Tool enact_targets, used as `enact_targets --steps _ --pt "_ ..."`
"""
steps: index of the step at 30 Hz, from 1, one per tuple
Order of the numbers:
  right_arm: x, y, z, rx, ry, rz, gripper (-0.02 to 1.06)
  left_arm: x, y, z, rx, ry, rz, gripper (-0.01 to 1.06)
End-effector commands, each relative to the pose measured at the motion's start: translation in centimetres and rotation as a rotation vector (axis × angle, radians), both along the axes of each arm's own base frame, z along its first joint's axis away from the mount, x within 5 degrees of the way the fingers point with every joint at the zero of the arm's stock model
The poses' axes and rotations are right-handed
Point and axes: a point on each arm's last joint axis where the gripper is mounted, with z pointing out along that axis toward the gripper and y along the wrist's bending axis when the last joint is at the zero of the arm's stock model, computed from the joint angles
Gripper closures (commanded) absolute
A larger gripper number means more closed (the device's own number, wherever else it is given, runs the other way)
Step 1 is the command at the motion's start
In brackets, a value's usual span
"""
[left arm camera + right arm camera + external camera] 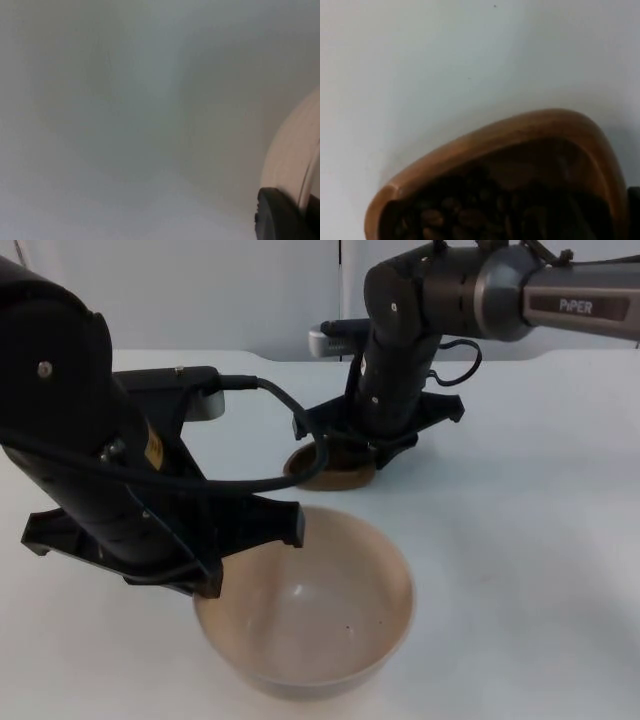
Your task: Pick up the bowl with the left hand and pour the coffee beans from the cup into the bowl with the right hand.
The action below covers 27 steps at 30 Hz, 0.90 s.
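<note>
Bowl (310, 610) near front of table (520, 540); cup (335, 472) behind it, coffee beans (485, 210) inside.

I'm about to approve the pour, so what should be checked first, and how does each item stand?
1. Left gripper on the bowl rim: ok, a fingertip sits at the rim in the left wrist view.
2. Bowl upright, open side up: ok.
3. Bowl interior ready to receive: ok, nearly bare.
4. Right gripper at the cup: ok, right over it; firmness of grip: cannot tell.
5. Beans in the cup: ok.
6. Cup over the bowl: not ok, it is behind the bowl, on the table.
</note>
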Motion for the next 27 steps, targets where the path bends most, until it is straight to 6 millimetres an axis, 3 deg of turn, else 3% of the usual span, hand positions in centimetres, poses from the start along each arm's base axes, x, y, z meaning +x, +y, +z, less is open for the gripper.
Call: enact_targets --steps 1,4,11,16,18,26,27 --pt "-0.2 0.2 -0.2 -0.015 -0.001 0.021 0.86 -0.1 0.1 0.0 0.0 0.002 0.007 1.05" --pt "-0.1 0.3 0.0 -0.016 -0.005 0.031 1.02 -0.1 0.1 0.0 0.0 0.002 0.007 1.05" --pt "-0.2 0.2 1.1 -0.016 -0.01 0.03 1.05 -0.1 0.1 0.0 0.0 0.002 0.007 1.05" --pt "-0.2 -0.1 3.5 -0.015 -0.037 0.045 1.05 0.0 0.1 0.0 -0.001 0.001 0.007 1.05" --pt "-0.1 -0.5 5.3 -0.004 -0.057 0.045 1.05 0.0 0.1 0.0 -0.001 0.001 0.007 1.05" --pt "0.3 -4.3 11.1 0.019 -0.023 0.059 1.05 0.0 0.1 0.0 -0.002 0.001 0.009 1.05" --pt "0.3 -4.3 11.1 0.019 -0.023 0.059 1.05 0.0 0.1 0.0 -0.002 0.001 0.009 1.05"
